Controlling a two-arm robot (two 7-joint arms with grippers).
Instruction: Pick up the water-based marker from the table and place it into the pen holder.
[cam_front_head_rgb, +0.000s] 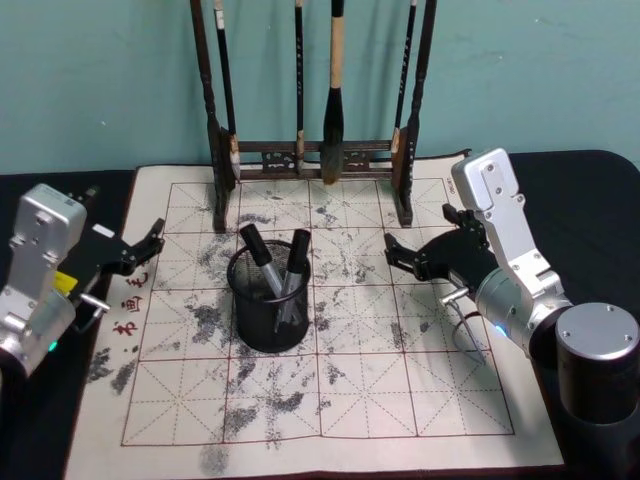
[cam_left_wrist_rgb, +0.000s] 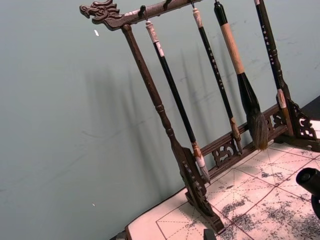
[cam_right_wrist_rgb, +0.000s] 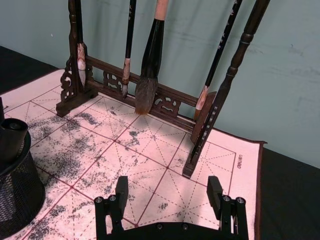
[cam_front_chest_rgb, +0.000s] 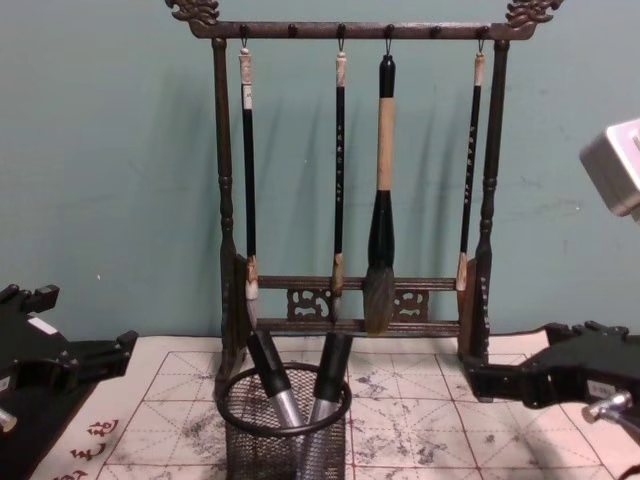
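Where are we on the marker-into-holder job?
Looks done: two markers stand tilted in the pen holder on the mat, and I see none lying on the mat. In hand: nothing; the left gripper and right gripper sit open and empty either side. Left: nothing apparent.

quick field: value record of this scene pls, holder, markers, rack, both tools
pen holder: black mesh cup, upright on the felt mat, mid-table
markers: two, standing tilted inside the holder
brush rack: at the mat's far edge, four brushes hanging
left tool: open, empty, over the mat's left edge
right tool: open, empty, right of the holder
loose marker on the mat: none visible
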